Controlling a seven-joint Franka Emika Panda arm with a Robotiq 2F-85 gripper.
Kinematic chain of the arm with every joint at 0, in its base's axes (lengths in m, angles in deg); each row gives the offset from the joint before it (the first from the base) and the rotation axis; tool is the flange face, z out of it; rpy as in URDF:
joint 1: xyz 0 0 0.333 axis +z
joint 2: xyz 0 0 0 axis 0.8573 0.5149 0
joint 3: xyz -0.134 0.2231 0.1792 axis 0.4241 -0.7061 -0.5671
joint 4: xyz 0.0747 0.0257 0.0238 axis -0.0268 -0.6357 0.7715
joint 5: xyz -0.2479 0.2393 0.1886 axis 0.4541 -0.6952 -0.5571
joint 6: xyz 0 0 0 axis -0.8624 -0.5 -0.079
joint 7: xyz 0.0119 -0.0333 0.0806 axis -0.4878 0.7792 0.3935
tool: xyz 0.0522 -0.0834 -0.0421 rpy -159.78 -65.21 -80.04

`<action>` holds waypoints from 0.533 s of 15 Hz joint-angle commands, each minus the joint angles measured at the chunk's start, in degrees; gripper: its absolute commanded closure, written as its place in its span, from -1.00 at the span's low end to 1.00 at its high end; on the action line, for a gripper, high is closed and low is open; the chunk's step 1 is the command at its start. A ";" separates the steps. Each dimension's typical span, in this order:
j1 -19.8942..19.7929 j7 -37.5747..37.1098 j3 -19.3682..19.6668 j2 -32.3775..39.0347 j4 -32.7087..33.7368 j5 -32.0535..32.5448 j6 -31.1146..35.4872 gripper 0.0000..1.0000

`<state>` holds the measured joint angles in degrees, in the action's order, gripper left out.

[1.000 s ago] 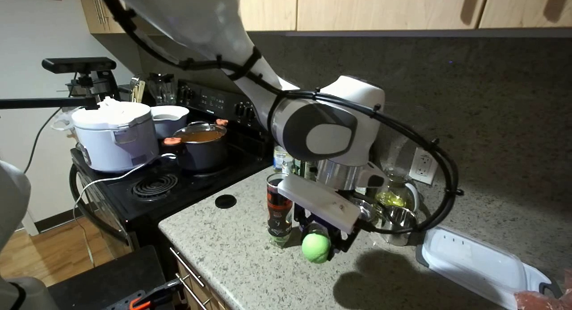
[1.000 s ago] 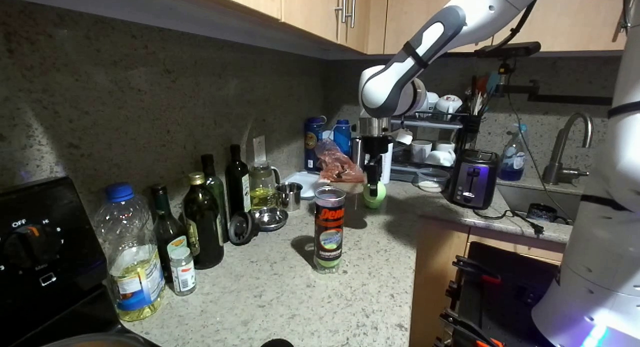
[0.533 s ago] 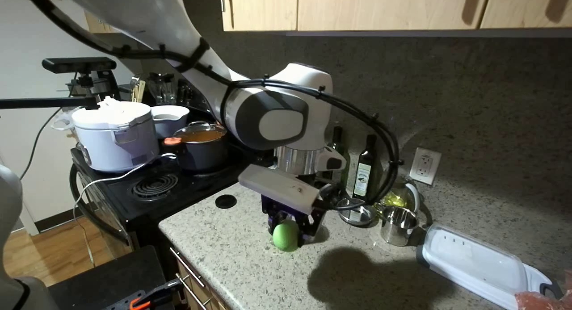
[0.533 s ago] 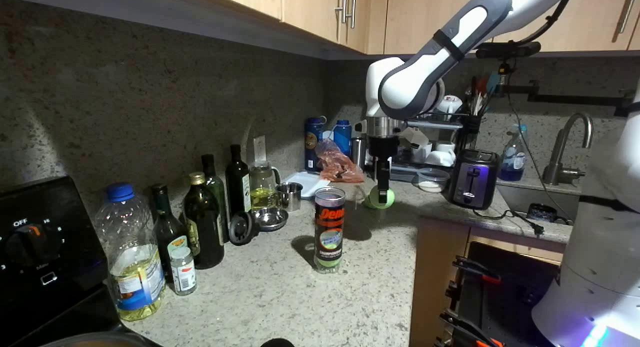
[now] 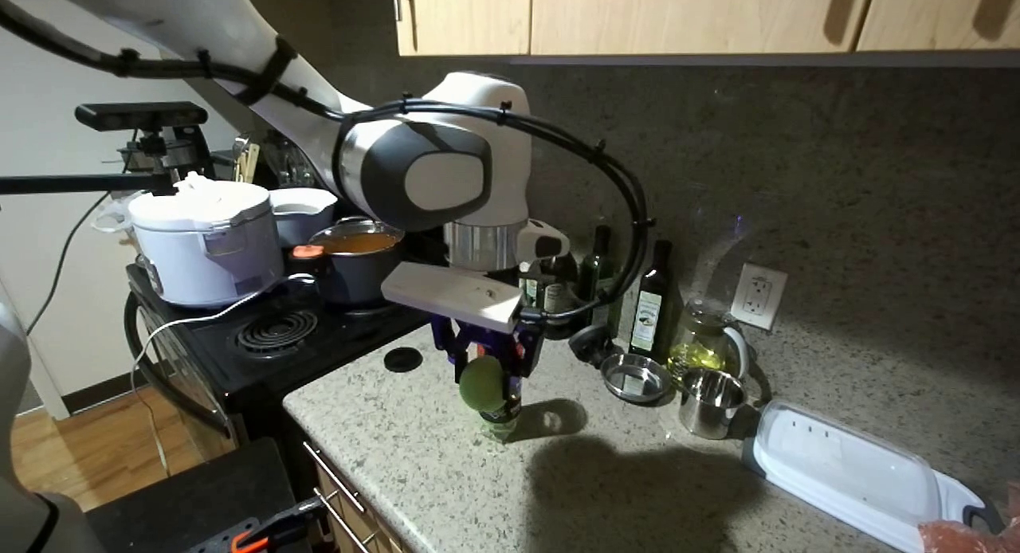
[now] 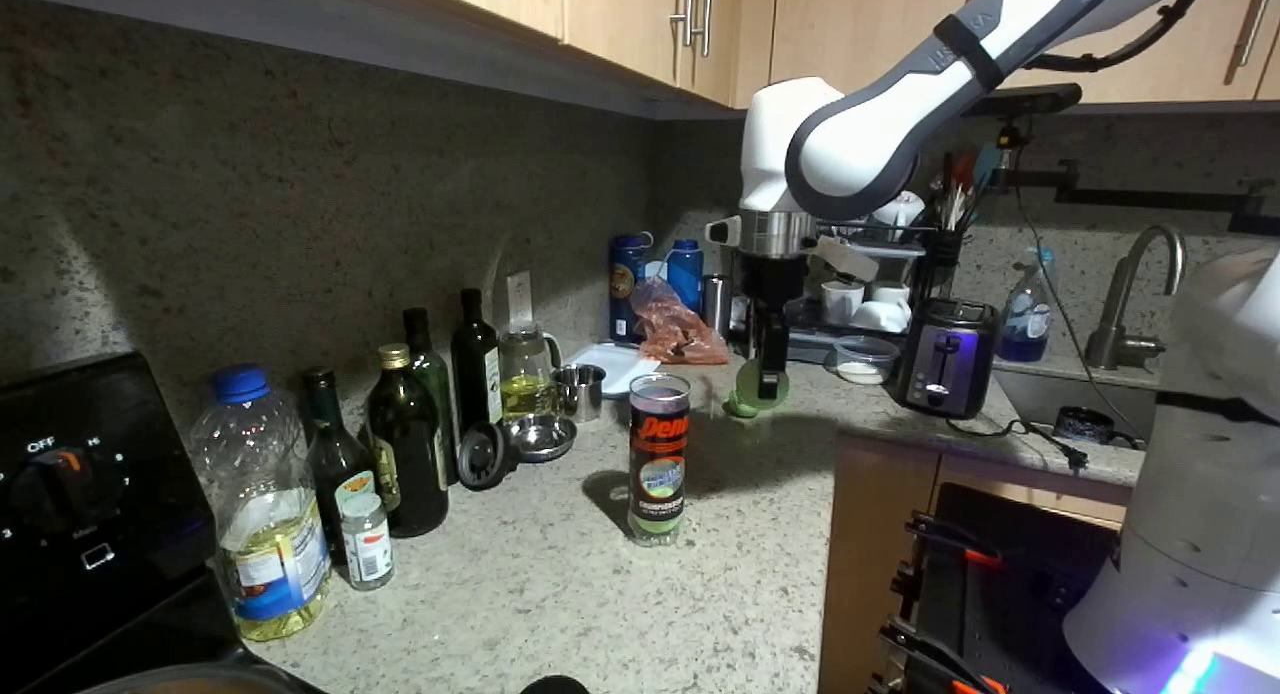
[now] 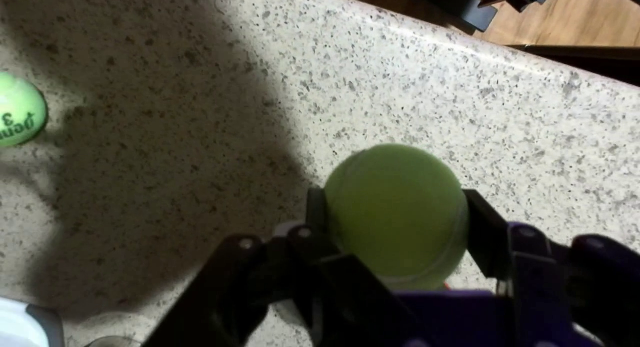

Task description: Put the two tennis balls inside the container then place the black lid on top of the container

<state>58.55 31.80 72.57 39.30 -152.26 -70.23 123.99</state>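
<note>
Countertop (image 6: 745, 584) gives room between upright container (image 6: 659, 469) and edge (image 6: 826, 574); end effector (image 7: 396, 213) pinches tennis ball (image 7: 397, 222) aloft

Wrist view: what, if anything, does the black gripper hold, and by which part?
The gripper pinches a round yellow-green tennis ball by two opposite sides.

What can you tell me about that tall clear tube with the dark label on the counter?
The tall, clear cylindrical tube with a dark label band looks like plastic. Orange Penn lettering crosses the label above a pale round emblem. It stands upright and open-topped on the grey speckled stone-look countertop, with something pale green showing through near its base. In an exterior view a gap shows between it and the black gripper.
</note>
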 commanded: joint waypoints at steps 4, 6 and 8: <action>3.26 -0.23 -0.64 -4.21 -0.60 1.17 0.59 0.17; 4.08 -0.06 -0.87 -4.38 -0.05 1.46 0.54 0.17; 4.82 0.29 -0.88 -4.32 0.69 1.48 0.95 0.17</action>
<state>62.51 31.90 72.00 36.00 -152.20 -69.81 124.02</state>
